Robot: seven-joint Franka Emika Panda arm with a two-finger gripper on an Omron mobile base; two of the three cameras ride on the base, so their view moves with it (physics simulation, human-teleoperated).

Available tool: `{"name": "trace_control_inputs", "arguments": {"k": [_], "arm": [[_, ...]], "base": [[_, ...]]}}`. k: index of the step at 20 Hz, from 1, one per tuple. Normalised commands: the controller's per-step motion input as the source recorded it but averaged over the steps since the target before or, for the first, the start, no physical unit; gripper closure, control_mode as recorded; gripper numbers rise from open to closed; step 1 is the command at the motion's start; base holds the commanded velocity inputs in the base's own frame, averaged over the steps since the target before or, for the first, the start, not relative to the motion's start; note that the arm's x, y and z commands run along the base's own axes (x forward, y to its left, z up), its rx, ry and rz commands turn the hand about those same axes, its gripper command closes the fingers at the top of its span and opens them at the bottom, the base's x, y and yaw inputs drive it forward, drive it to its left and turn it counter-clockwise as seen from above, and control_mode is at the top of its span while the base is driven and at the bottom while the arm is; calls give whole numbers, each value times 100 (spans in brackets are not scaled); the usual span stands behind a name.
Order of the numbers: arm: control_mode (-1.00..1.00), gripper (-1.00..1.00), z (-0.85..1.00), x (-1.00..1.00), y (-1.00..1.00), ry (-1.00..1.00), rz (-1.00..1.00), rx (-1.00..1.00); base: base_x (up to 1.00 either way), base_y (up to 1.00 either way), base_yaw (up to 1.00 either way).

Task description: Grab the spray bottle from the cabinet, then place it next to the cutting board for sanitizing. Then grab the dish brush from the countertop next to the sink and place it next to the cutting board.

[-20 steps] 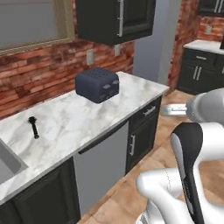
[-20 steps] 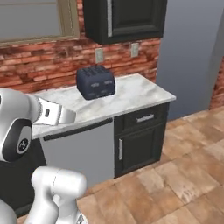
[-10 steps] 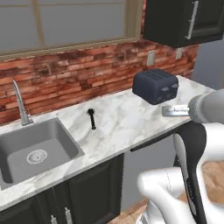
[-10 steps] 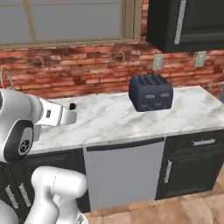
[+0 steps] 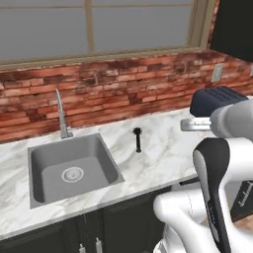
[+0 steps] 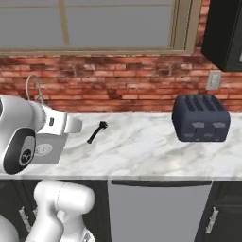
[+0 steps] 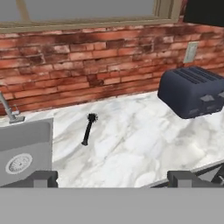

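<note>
Lying flat on the white marble countertop, the dish brush rests just right of the sink, its round bristled head toward the brick backsplash and its thin handle pointing out toward the counter's front edge. In the right base view the dish brush sits slantwise between the basin and the dark blue toaster, well apart from the toaster. From the hand camera the dish brush appears near the middle, beside the sink, with the toaster off to the right.

The gripper hangs above the near edge of the counter with its jaws spread wide and nothing between them; its two dark fingertips stand far apart at the bottom of the hand view. It is clear of the brush, not touching it.

A thin silver faucet rises behind the basin. Above the backsplash runs a wide window, and a corner of the black wall cabinet shows at upper right, with a wall outlet below it.
</note>
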Motion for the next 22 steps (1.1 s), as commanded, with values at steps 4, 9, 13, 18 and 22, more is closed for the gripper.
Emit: {"name": "trace_control_inputs", "arguments": {"k": [4, 9, 13, 18, 22], "arm": [[100, -100, 0, 0, 0, 0, 0, 0], [100, -100, 0, 0, 0, 0, 0, 0], [-100, -100, -11, 9, 0, 0, 6, 2], [-100, -100, -54, 41, 17, 3, 15, 13], [-100, -100, -87, 69, 2, 12, 5, 16]], "base": [[70, -6, 22], [49, 0, 24], [21, 0, 19], [0, 0, 0], [0, 0, 0]]}}
